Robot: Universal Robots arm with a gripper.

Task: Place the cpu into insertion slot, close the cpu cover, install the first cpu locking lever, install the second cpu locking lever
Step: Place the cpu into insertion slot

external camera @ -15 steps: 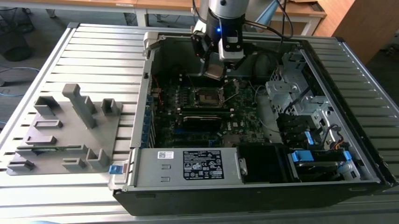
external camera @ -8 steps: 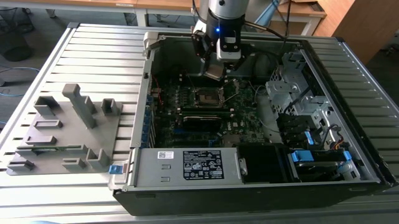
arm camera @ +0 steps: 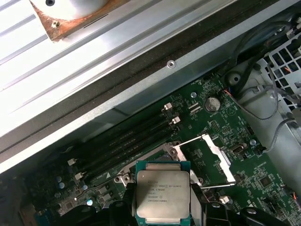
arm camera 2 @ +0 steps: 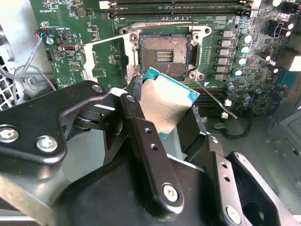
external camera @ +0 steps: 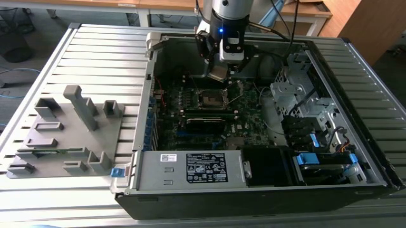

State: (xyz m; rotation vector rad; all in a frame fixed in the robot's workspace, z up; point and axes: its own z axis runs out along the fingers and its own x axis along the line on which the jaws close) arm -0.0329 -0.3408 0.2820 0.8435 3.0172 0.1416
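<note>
My gripper (external camera: 222, 71) hangs inside the open computer case, shut on the cpu (external camera: 217, 72), a flat square chip with a silver top. It hovers tilted just above the insertion slot (external camera: 212, 98), a dark square socket on the motherboard. In the second wrist view the cpu (arm camera 2: 165, 106) sits between the black fingers (arm camera 2: 136, 110), close to the bare insertion slot (arm camera 2: 163, 55). The cpu cover (arm camera 2: 89, 61) is swung open beside the socket. A thin locking lever (arm camera 2: 214, 96) stands free. In the first wrist view the cpu (arm camera: 162, 195) is near the open cpu cover (arm camera: 221, 160).
A labelled power supply box (external camera: 206, 168) fills the case's near end. A metal drive cage (external camera: 298, 99) with cables lies at the exterior view's right. Long memory slots (arm camera: 127, 141) run beside the socket. A grey fixture tray (external camera: 63, 133) rests on the slatted table at the exterior view's left.
</note>
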